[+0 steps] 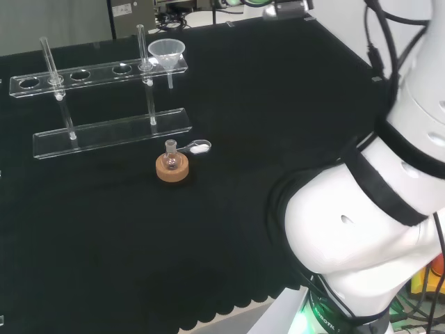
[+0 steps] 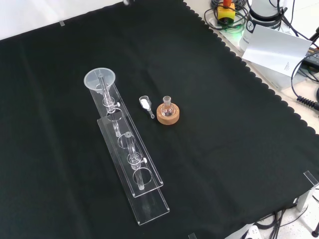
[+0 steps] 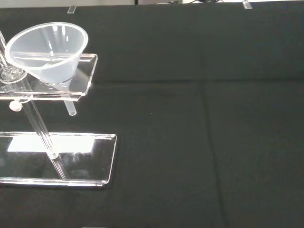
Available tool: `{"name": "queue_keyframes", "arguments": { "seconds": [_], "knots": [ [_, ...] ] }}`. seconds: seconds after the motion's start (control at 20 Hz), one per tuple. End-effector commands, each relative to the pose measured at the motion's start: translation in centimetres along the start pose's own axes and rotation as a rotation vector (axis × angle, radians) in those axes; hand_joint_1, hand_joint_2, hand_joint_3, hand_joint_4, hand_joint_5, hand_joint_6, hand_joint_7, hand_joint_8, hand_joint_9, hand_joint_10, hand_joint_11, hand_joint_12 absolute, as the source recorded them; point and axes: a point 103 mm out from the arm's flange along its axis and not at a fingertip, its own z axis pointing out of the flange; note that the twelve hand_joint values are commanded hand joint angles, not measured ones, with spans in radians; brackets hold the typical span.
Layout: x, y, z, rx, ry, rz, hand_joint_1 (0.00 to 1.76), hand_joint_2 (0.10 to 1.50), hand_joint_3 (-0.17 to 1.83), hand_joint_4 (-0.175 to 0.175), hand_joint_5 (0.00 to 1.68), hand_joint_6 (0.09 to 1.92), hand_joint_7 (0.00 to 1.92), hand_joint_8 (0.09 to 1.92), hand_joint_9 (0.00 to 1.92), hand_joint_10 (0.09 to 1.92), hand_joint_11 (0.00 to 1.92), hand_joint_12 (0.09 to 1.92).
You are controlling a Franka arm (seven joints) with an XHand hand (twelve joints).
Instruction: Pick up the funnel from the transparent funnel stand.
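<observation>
Funnel (image 1: 166, 51) sits in the end hole of the transparent funnel stand (image 1: 104, 72); probably light, slippery plastic, best gripped by its rim. Hand's state: cannot tell.

we see a bench (image 2: 239, 149) draped in black cloth with a scalloped edge. on it rests the clear funnel stand (image 2: 130, 167), well in from the edges. just beside the stand sits a cork ring (image 2: 168, 115) carrying a small flask (image 2: 167, 105), and a small clear scoop (image 2: 146, 104) lies between them.
</observation>
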Motion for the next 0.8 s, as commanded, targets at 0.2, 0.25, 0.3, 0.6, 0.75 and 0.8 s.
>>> {"name": "queue_keyframes", "arguments": {
  "seconds": [0.2, 0.25, 0.3, 0.6, 0.75, 0.8],
  "knots": [
    [5.6, 6.6, 2.4, 0.102, -0.072, -0.106, 0.60, 0.88, 0.20, -0.040, 0.19, 0.09, 0.15, 0.72, 0.39, 0.72, 0.21, 1.41],
    [5.9, 7.0, 2.6, 0.107, -0.084, -0.116, 0.62, 0.87, 0.20, -0.044, 0.20, 0.09, 0.16, 0.73, 0.40, 0.73, 0.23, 1.40],
    [6.2, 7.3, 2.8, 0.113, -0.095, -0.121, 0.64, 0.86, 0.20, -0.046, 0.21, 0.09, 0.16, 0.73, 0.41, 0.73, 0.25, 1.40],
    [7.9, 9.5, 4.2, 0.194, -0.165, -0.138, 0.70, 0.80, 0.25, -0.054, 0.28, 0.09, 0.20, 0.76, 0.46, 0.71, 0.30, 1.39],
    [9.0, 10.2, 4.5, 0.214, -0.191, -0.131, 0.70, 0.73, 0.37, -0.057, 0.29, 0.09, 0.19, 0.77, 0.48, 0.71, 0.33, 1.40],
    [9.5, 10.3, 4.7, 0.218, -0.195, -0.134, 0.70, 0.70, 0.41, -0.057, 0.29, 0.09, 0.16, 0.77, 0.44, 0.73, 0.33, 1.41]
  ]
}}
